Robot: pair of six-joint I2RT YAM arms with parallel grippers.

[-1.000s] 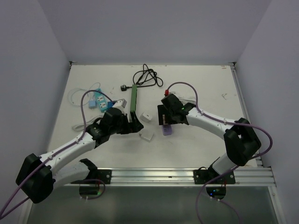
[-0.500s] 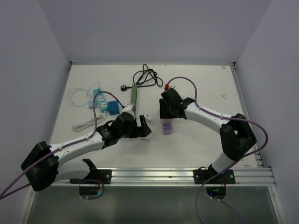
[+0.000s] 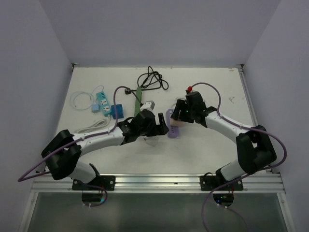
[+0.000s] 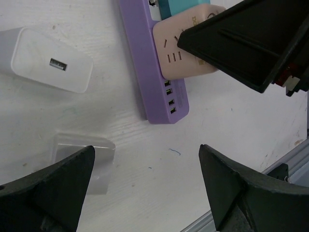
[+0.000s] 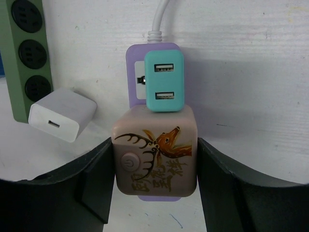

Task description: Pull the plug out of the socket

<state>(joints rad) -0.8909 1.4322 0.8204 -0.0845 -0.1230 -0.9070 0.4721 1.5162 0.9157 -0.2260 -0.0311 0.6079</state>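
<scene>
A purple power strip (image 5: pixel 140 72) lies on the table, also in the top view (image 3: pixel 170 131) and left wrist view (image 4: pixel 149 67). A beige cube plug with a deer drawing (image 5: pixel 154 154) sits in it, with a teal USB plug (image 5: pixel 164 82) just behind. My right gripper (image 5: pixel 154 140) has one finger against each side of the beige cube (image 3: pixel 176 119). My left gripper (image 4: pixel 146 150) is wide open and empty, low over the table just beside the strip's near end, and sits left of the strip in the top view (image 3: pixel 161 124).
A white USB charger (image 5: pixel 62 113) lies left of the strip, next to a green power strip (image 5: pixel 26 53). A clear plastic piece (image 4: pixel 82 162) lies by my left finger. A black cable (image 3: pixel 152 79) and teal and blue sockets (image 3: pixel 104 104) lie further back.
My left arm has swung right, bringing its gripper up beside the purple strip. My right gripper has shifted slightly further back and now stands around the beige cube plug.
</scene>
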